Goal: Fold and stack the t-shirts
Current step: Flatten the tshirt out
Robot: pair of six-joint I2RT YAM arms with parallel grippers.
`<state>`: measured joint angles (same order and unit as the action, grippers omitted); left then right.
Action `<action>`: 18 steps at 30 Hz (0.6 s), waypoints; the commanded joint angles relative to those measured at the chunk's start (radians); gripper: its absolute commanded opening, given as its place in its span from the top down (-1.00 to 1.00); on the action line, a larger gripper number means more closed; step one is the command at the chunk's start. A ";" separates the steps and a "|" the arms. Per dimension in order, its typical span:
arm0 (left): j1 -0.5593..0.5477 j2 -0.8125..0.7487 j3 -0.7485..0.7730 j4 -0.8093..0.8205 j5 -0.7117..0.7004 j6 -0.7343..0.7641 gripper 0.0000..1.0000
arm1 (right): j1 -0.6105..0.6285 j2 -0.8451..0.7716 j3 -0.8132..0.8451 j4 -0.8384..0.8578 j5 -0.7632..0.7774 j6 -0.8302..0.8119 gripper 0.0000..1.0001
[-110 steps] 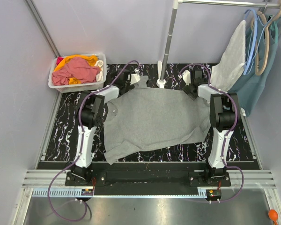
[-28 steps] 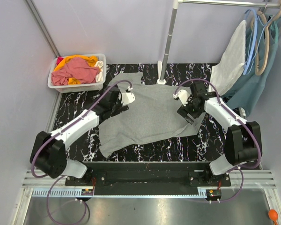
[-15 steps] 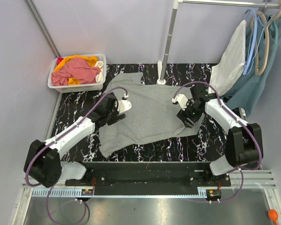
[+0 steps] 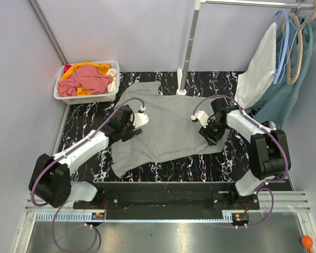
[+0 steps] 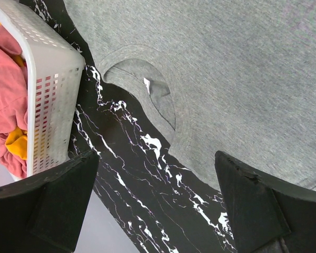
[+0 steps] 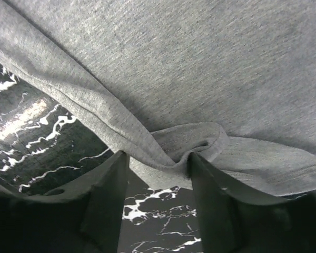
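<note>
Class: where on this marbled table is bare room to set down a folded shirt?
Bare: the near strip between the spread grey t-shirt and the black front rail; the far-right corner beside the metal pole base. Crowded: the centre.

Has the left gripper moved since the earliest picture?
Yes. The left gripper has come nearer and leftward, away from the pole base, over the grey t-shirt.
</note>
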<state>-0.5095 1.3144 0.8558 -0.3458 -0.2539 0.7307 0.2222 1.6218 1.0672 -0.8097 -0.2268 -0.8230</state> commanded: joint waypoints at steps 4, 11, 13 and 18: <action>-0.003 -0.007 -0.024 0.031 0.015 -0.014 -0.98 | 0.000 -0.010 0.002 -0.009 0.014 0.007 0.30; -0.044 -0.075 -0.015 -0.182 0.123 -0.014 -0.98 | 0.000 -0.138 -0.044 -0.097 0.014 0.033 1.00; -0.066 -0.112 -0.023 -0.277 0.146 -0.017 -0.98 | 0.000 -0.197 -0.061 -0.123 0.017 0.044 1.00; -0.162 -0.187 -0.064 -0.435 0.215 -0.082 -0.98 | 0.000 -0.289 -0.099 -0.149 0.037 0.059 1.00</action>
<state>-0.6113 1.1984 0.8253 -0.6174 -0.1284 0.7132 0.2222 1.4017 0.9932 -0.9115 -0.2188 -0.7879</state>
